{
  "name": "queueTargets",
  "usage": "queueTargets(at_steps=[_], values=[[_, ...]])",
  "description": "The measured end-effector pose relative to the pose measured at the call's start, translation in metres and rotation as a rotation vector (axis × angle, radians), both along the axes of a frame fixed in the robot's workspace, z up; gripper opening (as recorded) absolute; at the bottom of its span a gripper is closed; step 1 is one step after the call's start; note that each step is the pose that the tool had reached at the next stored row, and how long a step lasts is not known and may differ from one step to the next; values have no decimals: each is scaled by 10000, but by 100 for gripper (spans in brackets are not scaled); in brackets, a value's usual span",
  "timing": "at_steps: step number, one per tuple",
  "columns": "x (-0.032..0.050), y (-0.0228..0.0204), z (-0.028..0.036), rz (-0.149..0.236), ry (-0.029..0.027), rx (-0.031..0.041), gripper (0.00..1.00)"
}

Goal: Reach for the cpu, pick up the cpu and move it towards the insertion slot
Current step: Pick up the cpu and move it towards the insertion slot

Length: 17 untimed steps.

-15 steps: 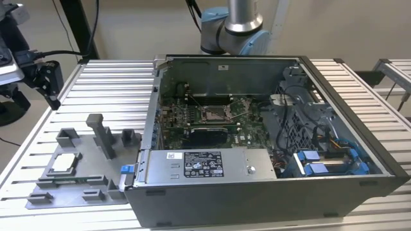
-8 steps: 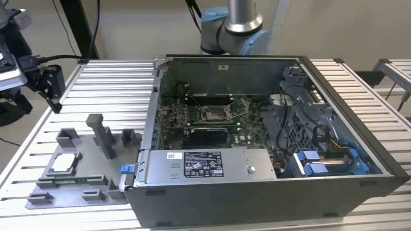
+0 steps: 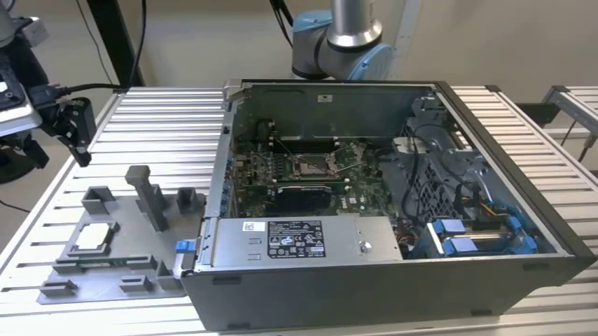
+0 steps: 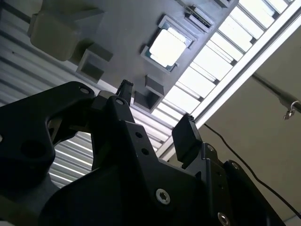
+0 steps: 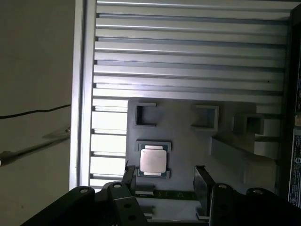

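Observation:
The cpu (image 3: 94, 238) is a small silvery square chip with a thin green rim. It lies flat in a recess of the grey plastic tray (image 3: 112, 287) at the exterior view's left, and both wrist views show it too (image 4: 167, 47) (image 5: 153, 160). My gripper (image 3: 82, 150) hangs in the air above and behind the tray, well apart from the chip. Its two black fingers (image 5: 203, 181) stand open with nothing between them, as the gripper (image 4: 157, 113) also appears in the second wrist view. The insertion slot (image 3: 313, 164) is a silver-framed socket on the motherboard inside the open computer case.
The open grey computer case (image 3: 486, 280) takes up the middle and the exterior view's right of the slatted metal table (image 3: 159, 119). Upright grey posts (image 3: 150, 196) rise from the tray beside the chip. A thin green memory stick (image 3: 105, 262) lies in the tray's front recess.

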State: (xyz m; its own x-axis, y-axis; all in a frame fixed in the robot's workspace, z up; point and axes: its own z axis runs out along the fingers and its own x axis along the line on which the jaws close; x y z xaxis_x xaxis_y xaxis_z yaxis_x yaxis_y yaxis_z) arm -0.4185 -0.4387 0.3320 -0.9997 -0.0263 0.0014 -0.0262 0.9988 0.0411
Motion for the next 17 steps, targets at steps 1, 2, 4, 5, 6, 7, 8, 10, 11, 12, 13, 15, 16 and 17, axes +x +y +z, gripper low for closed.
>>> queueTargets(at_steps=[1, 2, 4, 5, 6, 7, 8, 10, 11, 12, 13, 15, 16, 17], values=[[0, 0, -1, 0, -1, 1, 100], [0, 0, -1, 0, -1, 1, 100], [0, 0, -1, -3, -1, 1, 100], [0, 0, -2, -6, -1, 1, 100], [0, 0, -4, -7, -2, 2, 100], [1, 0, -8, -7, -4, 3, 100], [0, 0, -13, -8, -4, 3, 100], [0, 0, -25, -7, -2, 1, 100], [0, 0, -32, -7, -2, 1, 100], [0, 0, -39, -7, -2, 1, 100], [0, 0, -46, -7, -2, 1, 100], [0, 0, -62, -7, -1, 0, 100], [0, 0, -70, -7, -1, 1, 100], [0, 0, -79, -7, -1, 1, 100]])
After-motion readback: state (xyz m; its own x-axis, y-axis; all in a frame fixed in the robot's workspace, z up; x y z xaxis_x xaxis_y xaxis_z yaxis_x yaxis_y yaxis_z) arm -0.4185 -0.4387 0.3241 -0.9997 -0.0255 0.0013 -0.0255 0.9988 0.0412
